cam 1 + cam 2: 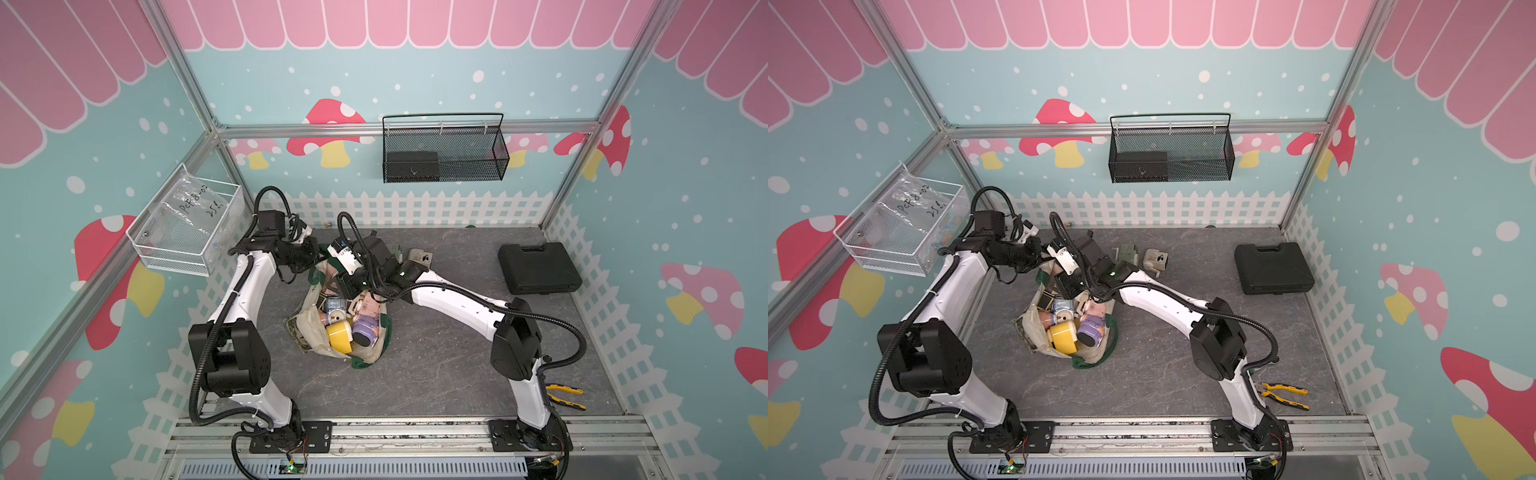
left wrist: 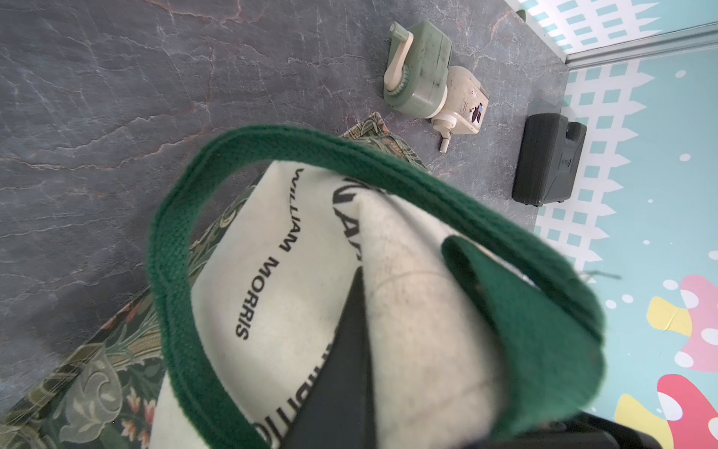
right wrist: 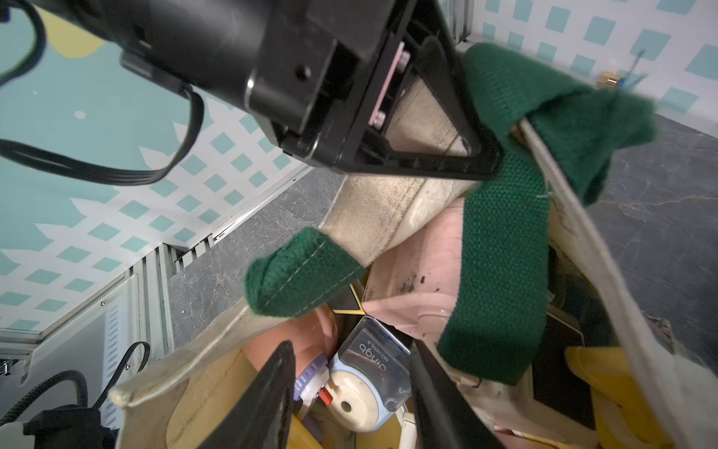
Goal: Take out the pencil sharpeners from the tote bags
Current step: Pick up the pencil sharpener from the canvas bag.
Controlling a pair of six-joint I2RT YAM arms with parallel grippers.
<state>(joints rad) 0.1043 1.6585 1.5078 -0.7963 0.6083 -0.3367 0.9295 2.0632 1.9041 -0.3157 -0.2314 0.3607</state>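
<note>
My left end effector (image 3: 487, 157) is clenched on the far rim of the tote bag (image 1: 309, 330). It pinches the cream canvas where a dark green strap (image 3: 501, 252) joins it and holds that rim up off the counter (image 1: 436, 365). My right end effector (image 3: 351, 350) hangs in the bag's mouth, jaws parted and gripping nothing. A blue sharpener (image 3: 373, 373) lies just beyond them, its round cream face turned toward my wrist.

That green strap is in my way. It drapes across the mouth, over a pink sharpener (image 3: 412, 280), and runs right beside one of my right fingers (image 3: 439, 396). A folded strap end and the sagging canvas rim crowd the other finger.

The bag sprawls mid-counter between my arms with its mouth gaping upward. Its length runs from the rim I hold toward the near edge. A yellow sharpener (image 1: 340, 332) and a purple sharpener (image 1: 365, 328) sit touching at the near end of the heap inside.

Outside the bag, a green sharpener (image 1: 1127, 252) and a cream sharpener (image 1: 1155, 259) rest just beside each other on the counter, beyond my right forearm. A black case (image 1: 538, 268) lies well apart at the far right, and yellow-handled pliers (image 1: 567, 397) lie by my right arm's base. A black mesh basket (image 1: 444, 153) hangs on the back wall and a white wire basket (image 1: 187, 228) on the left wall.
</note>
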